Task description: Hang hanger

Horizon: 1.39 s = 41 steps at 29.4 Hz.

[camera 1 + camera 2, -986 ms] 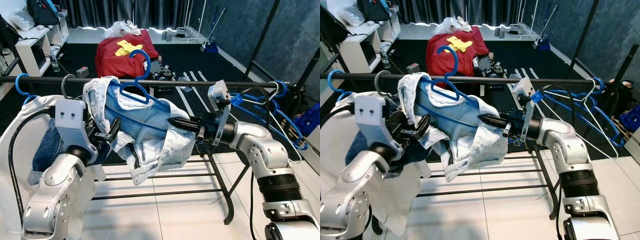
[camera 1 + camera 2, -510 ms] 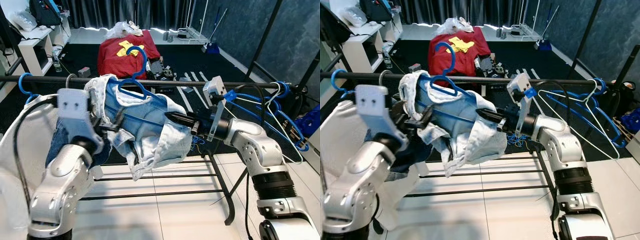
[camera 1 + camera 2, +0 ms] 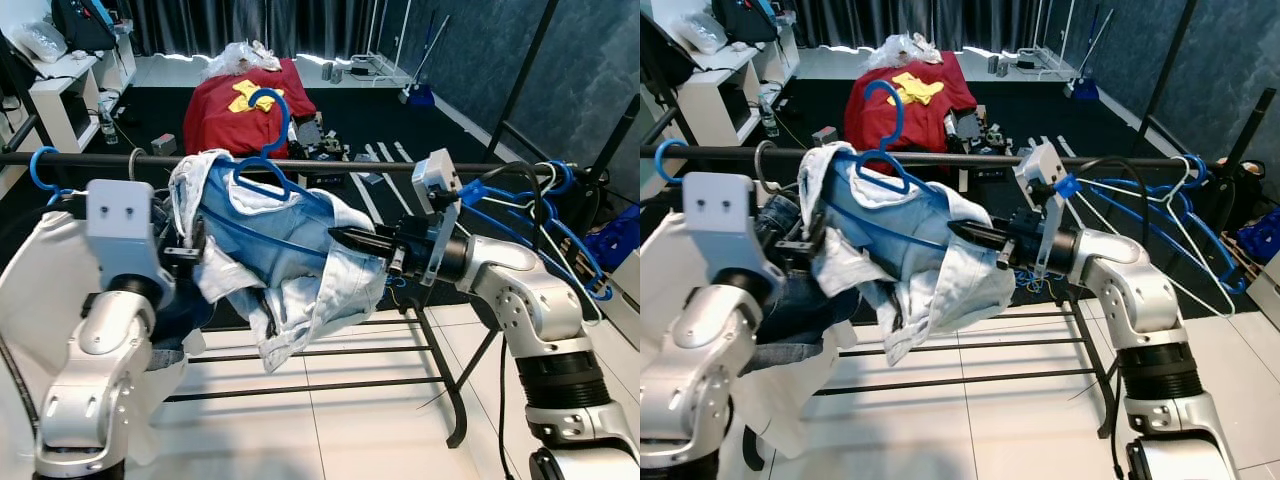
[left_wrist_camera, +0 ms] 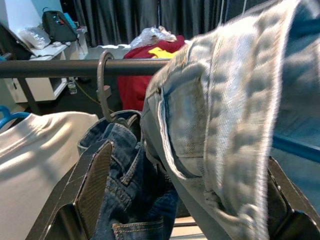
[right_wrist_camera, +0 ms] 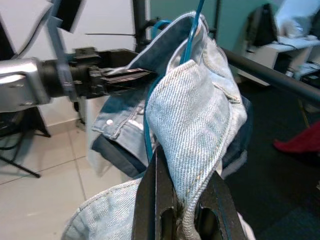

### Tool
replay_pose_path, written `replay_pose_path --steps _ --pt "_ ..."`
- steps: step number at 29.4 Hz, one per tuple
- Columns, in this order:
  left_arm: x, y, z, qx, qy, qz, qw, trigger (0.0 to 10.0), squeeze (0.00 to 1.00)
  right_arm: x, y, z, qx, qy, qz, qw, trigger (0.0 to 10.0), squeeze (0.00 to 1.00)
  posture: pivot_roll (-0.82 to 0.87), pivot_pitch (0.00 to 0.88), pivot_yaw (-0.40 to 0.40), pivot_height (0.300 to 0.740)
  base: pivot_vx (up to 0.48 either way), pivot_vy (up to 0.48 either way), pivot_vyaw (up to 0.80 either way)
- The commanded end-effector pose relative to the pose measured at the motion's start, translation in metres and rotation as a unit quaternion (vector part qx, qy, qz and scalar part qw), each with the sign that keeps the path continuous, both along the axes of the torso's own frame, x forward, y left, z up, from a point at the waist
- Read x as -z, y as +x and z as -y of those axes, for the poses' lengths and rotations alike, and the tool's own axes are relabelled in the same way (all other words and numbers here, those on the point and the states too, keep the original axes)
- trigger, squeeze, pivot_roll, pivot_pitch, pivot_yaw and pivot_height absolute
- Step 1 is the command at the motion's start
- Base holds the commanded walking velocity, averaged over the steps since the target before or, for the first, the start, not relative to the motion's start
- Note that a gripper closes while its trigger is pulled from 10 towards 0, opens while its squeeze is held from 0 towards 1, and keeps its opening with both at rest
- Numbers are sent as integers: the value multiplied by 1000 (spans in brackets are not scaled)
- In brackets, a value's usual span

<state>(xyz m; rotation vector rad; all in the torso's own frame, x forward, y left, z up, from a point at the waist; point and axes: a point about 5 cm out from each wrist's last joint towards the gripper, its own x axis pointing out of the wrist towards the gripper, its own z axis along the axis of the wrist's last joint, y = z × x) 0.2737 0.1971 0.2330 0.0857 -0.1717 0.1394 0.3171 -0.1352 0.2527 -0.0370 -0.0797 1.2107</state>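
My right pincer (image 3: 345, 238) is clenched on the pale blue denim jeans (image 3: 290, 250) draped over the blue plastic hanger (image 3: 262, 165), whose hook curls up at about 11 o'clock from that pincer and stands just above the long black clothes rail (image 3: 330, 166), not yet over it. My left pincer (image 4: 180, 200) is spread, with the other side of the jeans' waistband between its fingers. So the hanger's long axis runs between my two arms, roughly parallel with the rail, and I judge the hook must go up and over it.

Red shirt with yellow print (image 3: 245, 100) spread on the dark floor beyond the rail, crumpled plastic bag (image 3: 240, 55) at its far edge. White shelf unit (image 3: 62, 95) at left; dark curtains (image 3: 250, 25) across the back wall.
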Motion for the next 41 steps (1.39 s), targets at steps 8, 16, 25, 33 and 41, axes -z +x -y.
replay_pose_path --steps 8,16,25,33,41 --pt "8 1 0 -9 3 -25 1000 10000 0 -15 -21 7 -66 -26 32 997 10000 0 -85 0 -46 740 0 0 0" --pt "-1 3 0 -1 9 -12 1000 0 0 -16 -30 17 -73 -63 36 995 10000 0 -95 0 -38 740 0 0 0" --pt "-10 3 -7 -11 30 -3 999 0 0 -21 -31 22 -71 -70 45 994 10000 0 -96 0 -37 740 0 0 0" --pt "-23 0 -26 -53 39 14 998 0 0 -21 -36 25 -86 -92 45 991 10000 0 -90 0 -37 740 0 0 0" --pt "-32 3 -27 -58 49 25 997 0 0 -17 -43 25 -110 -116 42 986 10000 0 -89 0 -35 740 0 0 0"
